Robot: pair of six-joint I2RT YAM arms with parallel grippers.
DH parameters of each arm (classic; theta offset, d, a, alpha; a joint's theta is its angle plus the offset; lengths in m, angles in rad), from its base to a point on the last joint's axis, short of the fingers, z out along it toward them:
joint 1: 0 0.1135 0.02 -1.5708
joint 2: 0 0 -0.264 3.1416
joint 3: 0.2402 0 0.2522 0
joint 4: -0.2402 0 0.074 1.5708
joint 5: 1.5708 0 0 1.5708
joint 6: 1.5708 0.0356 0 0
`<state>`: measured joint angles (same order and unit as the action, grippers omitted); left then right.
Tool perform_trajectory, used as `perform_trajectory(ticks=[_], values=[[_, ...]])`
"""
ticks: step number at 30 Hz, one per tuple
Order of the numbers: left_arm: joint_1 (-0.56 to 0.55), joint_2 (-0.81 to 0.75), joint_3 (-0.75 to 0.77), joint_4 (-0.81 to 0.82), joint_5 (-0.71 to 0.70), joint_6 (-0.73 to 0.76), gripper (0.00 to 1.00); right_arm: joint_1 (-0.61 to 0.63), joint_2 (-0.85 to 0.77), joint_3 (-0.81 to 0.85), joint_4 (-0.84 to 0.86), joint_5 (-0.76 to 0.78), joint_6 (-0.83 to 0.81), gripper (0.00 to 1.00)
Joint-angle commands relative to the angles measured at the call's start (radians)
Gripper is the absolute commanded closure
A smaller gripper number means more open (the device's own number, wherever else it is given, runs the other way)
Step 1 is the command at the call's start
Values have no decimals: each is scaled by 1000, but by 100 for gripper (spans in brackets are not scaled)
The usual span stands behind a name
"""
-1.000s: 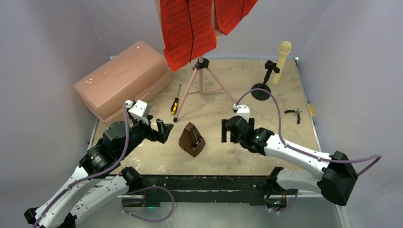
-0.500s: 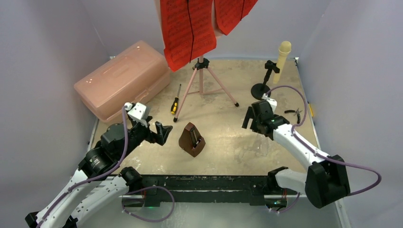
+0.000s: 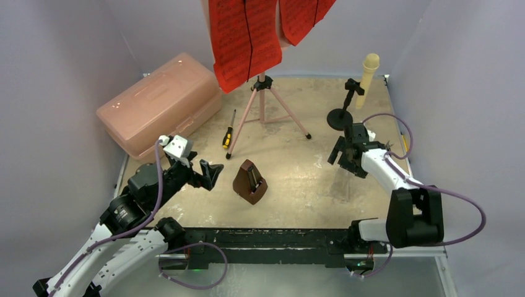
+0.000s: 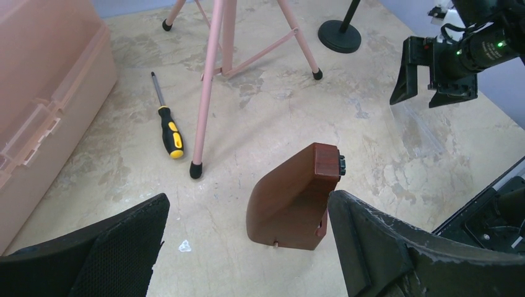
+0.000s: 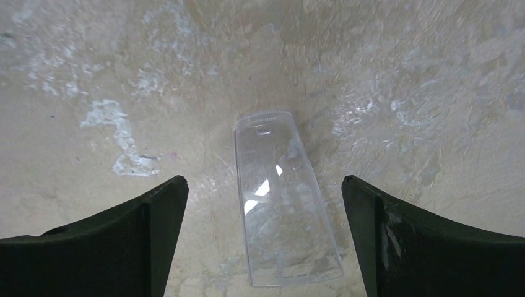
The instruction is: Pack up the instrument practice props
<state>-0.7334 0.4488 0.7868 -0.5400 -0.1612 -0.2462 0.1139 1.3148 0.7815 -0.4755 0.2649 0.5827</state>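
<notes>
The brown pyramid metronome (image 3: pixel 250 182) stands at the table's front centre, also in the left wrist view (image 4: pixel 291 198). My left gripper (image 3: pixel 207 173) is open and empty just left of it, held well above the table and pointing towards it. My right gripper (image 3: pixel 347 158) is open and empty at the right, hovering over a clear plastic cover (image 5: pixel 285 210) lying flat on the table. The cream stick microphone (image 3: pixel 369 71) sits on a black stand at the back right. Red sheet-music pages (image 3: pixel 244 37) hang on the pink tripod music stand (image 3: pixel 263 105) at the back centre.
A large translucent pink lidded box (image 3: pixel 161 102) lies shut at the back left. A yellow-and-black-handled screwdriver (image 3: pixel 228 133) lies beside the tripod's left leg (image 4: pixel 207 93). The microphone stand's round black base (image 3: pixel 339 117) is just behind my right gripper.
My right arm has swung from beside the metronome to the right, ending over the clear cover. My left gripper has barely moved and stays open.
</notes>
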Motion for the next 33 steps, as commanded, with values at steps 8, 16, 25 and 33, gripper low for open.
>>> perform_trajectory(ticks=[8, 16, 25, 33], values=[[-8, -11, -7, 38, 3, 8, 1, -26, 192, 68, -123, -105, 3, 2], [-16, -16, -9, 38, 5, 8, 1, -26, 184, 61, -102, -161, -22, 9], [-17, -30, -9, 37, 9, 10, 1, -25, 140, 35, -51, -259, -71, 37], [-18, -32, -10, 38, 10, 10, 1, -1, 129, 52, -71, -284, -111, 39]])
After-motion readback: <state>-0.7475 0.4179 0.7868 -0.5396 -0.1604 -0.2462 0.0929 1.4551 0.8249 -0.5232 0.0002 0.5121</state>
